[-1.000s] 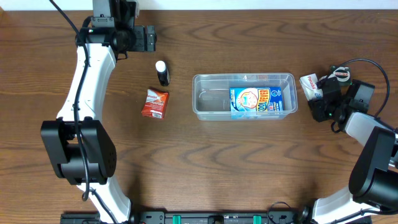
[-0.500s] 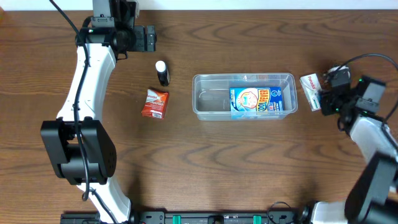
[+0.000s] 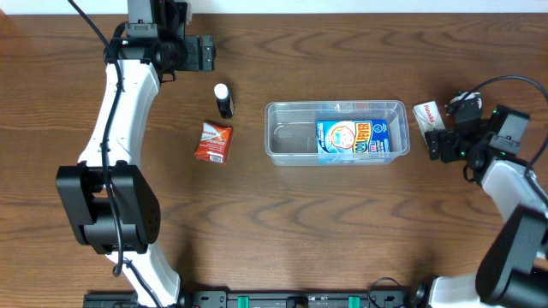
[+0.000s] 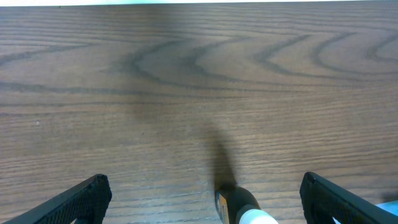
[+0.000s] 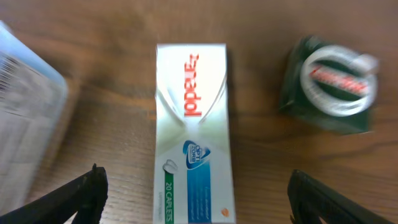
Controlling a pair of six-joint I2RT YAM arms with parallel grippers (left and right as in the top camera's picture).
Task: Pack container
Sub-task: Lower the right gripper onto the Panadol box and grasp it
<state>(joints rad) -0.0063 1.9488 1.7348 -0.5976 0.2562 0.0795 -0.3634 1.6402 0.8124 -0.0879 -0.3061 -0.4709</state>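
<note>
The container (image 3: 291, 147) is a clear tub at the table's middle, with a blue carton (image 3: 360, 137) lying in its right half. Its blurred corner shows in the right wrist view (image 5: 25, 81). A white medicine box (image 3: 427, 114) lies just right of it. My right gripper (image 3: 437, 143) is open beside that box; in the right wrist view my gripper (image 5: 196, 199) has a finger on each side of the box (image 5: 191, 124), not touching. My left gripper (image 3: 208, 54) is open and empty at the back left, with a black white-capped bottle (image 4: 239, 208) on the table below it.
The black bottle (image 3: 223, 100) and a red packet (image 3: 212, 142) lie left of the container. A dark green square box (image 5: 329, 84) sits right of the white box. The right arm's cable loops over the table's right edge.
My right gripper has turned and risen slightly, leaving more of the white box uncovered. The left arm and the other things have not moved.
</note>
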